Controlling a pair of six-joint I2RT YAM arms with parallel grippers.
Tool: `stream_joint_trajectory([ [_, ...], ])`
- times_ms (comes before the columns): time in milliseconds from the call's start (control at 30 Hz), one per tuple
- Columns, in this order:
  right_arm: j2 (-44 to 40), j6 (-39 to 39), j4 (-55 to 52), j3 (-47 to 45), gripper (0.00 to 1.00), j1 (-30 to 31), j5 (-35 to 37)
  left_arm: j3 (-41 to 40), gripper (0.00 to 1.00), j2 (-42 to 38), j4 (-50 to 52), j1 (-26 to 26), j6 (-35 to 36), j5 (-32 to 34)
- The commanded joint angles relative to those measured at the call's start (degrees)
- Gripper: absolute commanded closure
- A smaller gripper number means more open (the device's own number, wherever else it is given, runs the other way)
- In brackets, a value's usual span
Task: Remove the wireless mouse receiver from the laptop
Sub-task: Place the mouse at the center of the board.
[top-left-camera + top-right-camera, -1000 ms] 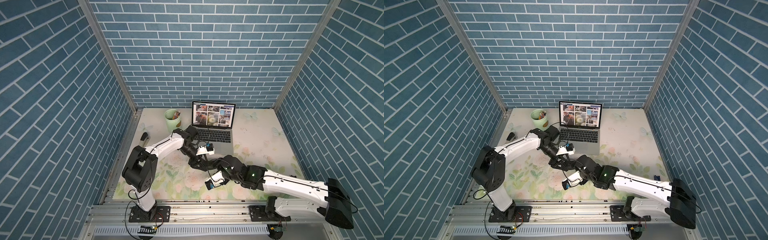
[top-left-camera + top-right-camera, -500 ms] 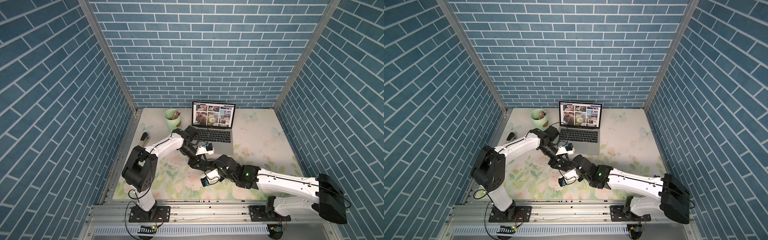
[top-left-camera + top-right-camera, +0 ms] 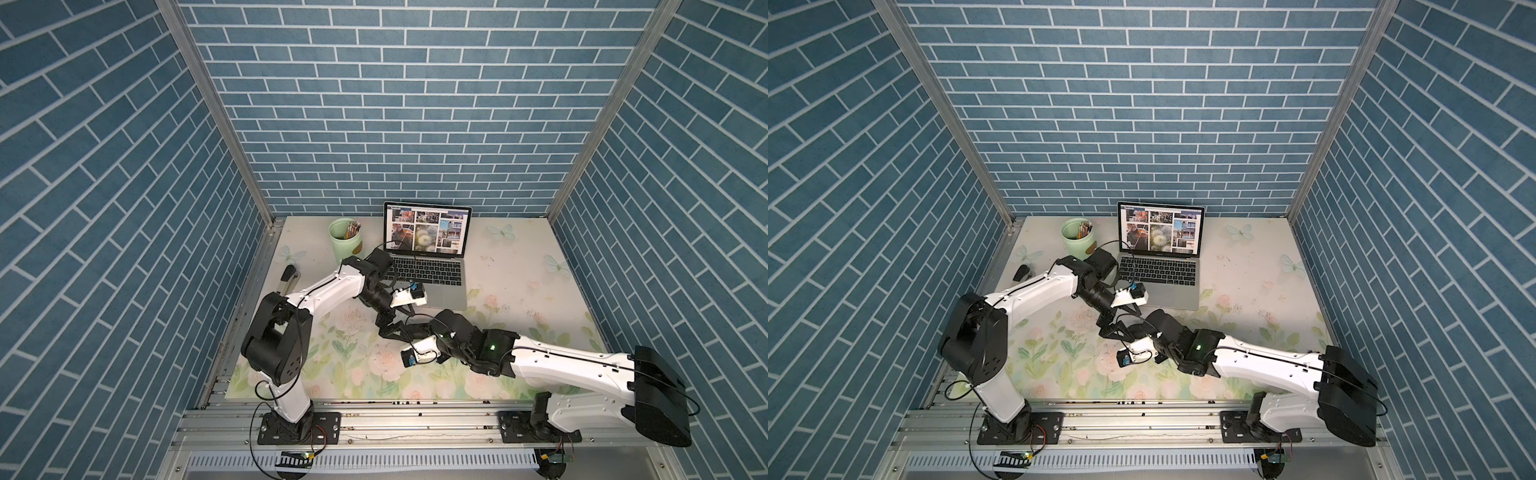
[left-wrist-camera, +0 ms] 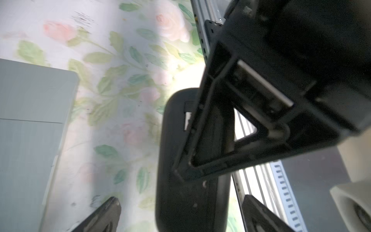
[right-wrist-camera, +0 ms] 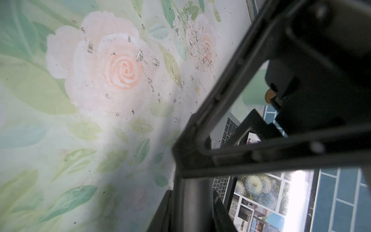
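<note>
Laptop (image 3: 441, 296): one; mouse (image 4: 172, 136): one, pinched in right gripper (image 3: 386, 332); left gripper (image 4: 180, 197) jaws wide; cup (image 3: 347, 249): one

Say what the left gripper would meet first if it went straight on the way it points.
Likely the black mouse, dead ahead of the left gripper, between its open jaws, and apparently held by the right gripper; depth is unclear.

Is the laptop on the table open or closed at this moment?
Open. The laptop has its lid raised, its screen shows a photo collage, and its keyboard is uncovered.
</note>
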State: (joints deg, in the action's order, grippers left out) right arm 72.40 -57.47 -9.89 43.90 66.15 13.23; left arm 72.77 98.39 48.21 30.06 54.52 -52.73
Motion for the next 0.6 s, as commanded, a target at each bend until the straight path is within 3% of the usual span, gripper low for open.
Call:
stream_joint_trajectory([
  [0,0.4,9.1,-3.0,-1.4,1.00,-0.9,-0.8,-2.8,0.00,-6.6,-9.3,-1.9,-4.7,2.5],
  [200,-2.0,24.3,-6.5,-1.4,1.00,-4.9,-3.8,-12.8,0.00,-20.4,-28.7,-2.7,-12.4,13.3],
  [300,-4.6,36.6,-7.8,-0.6,1.00,-12.0,-8.7,-19.3,0.00,-28.5,-40.7,-3.8,-17.8,20.2],
  [400,-8.3,49.9,-3.9,-3.2,1.00,-19.4,-12.8,-26.7,0.00,-36.3,-54.3,-4.4,-24.5,31.4],
  [500,-9.9,62.6,1.2,-5.9,1.00,-26.5,-19.7,-29.5,0.00,-40.1,-59.4,-4.5,-29.6,43.7],
  [567,-9.9,70.0,5.2,-7.5,1.00,-30.1,-23.5,-28.3,0.00,-40.3,-57.0,-4.4,-31.5,49.3],
])
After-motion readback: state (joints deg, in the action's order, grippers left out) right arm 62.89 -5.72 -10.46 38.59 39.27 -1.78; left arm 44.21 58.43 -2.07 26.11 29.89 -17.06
